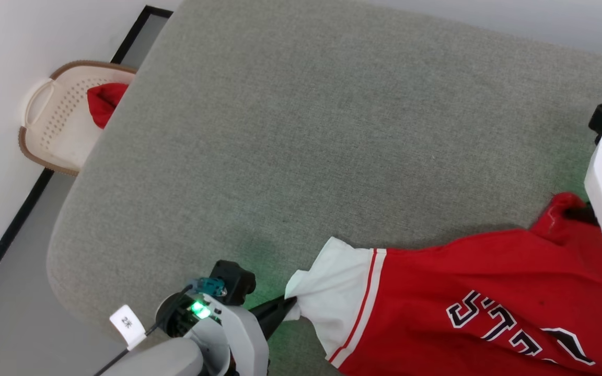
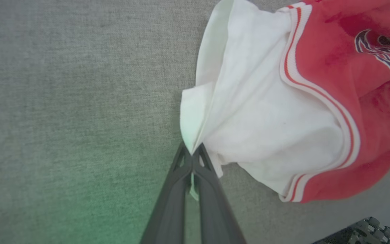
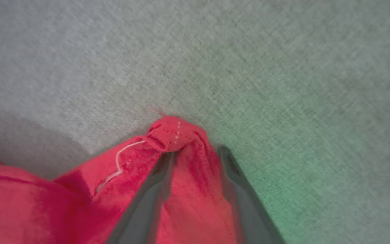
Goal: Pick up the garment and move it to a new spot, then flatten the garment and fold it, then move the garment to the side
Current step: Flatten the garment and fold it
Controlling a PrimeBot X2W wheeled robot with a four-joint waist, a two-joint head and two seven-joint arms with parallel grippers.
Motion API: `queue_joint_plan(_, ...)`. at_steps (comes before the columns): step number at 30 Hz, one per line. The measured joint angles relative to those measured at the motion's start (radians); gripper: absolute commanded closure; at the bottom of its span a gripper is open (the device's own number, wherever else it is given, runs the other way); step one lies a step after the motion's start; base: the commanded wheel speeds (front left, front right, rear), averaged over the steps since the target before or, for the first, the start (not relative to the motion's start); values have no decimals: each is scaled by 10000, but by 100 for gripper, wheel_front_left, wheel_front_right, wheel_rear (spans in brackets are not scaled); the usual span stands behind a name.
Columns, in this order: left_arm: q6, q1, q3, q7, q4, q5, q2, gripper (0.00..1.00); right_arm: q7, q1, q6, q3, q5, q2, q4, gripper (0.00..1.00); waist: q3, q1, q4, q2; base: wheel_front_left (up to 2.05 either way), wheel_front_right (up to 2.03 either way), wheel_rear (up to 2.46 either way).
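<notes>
Shirt (image 1: 463, 282) lies along the near edge of the grey cloth-covered counter (image 1: 280, 130), toward its right side. Its red body with black, white-edged lettering faces up, and a white sleeve (image 1: 332, 297) with red and white striped trim points left. The left hand (image 2: 192, 153) is clenched on the outer edge of that sleeve, its two dark fingers pressed together with a sliver of white cloth pinched at the tips, and the sleeve is drawn to a point there. At the other end the right hand (image 3: 195, 154) is down on a red corner of the shirt. Its fingers (image 3: 161, 183) stand apart, not clenched, with a ridge of red cloth between them and a small bunched peak with pale stitching just past the tips. The shirt between the two hands is rumpled and runs out of the head view at the bottom. A green glow falls on the counter near each hand. Beyond the counter's left edge a cream basket (image 1: 55, 125) sits on the floor (image 1: 19, 313) against a white wall, holding a red cloth (image 1: 105, 102)
</notes>
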Motion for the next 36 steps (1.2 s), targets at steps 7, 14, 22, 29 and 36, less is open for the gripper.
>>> queue_joint_plan(7, -186, -177, -17, 176, 286, -21, 17, 100, -10, -339, 0, 136, 167, 257, 585, 100, -88, 0, -170, 0, 0, 0, 0)
queue_joint_plan(14, -738, -1006, 54, 1475, -184, -506, 460, 100, -692, -740, -2, -6, 449, 779, 943, 100, -517, 0, -495, 0, 0, 0, 0)
queue_joint_plan(22, -1112, -3647, 458, 3845, -554, -612, 1200, 100, -1988, -1590, -2, -73, 581, 1009, 694, 100, -1380, 0, -953, 0, 0, 0, 0)
queue_joint_plan(29, -1624, -6179, 817, 4821, 886, -176, 1122, 100, -3478, -2442, -2, -102, 384, 1057, 585, 100, -2143, 0, -1476, 0, 0, 0, 0)
queue_joint_plan(36, -1825, -8189, 984, 4347, 2963, 782, 759, 100, -4863, -3285, -2, -117, -150, 1127, 1141, 100, -2751, 0, -2153, 0, 0, 0, 0)
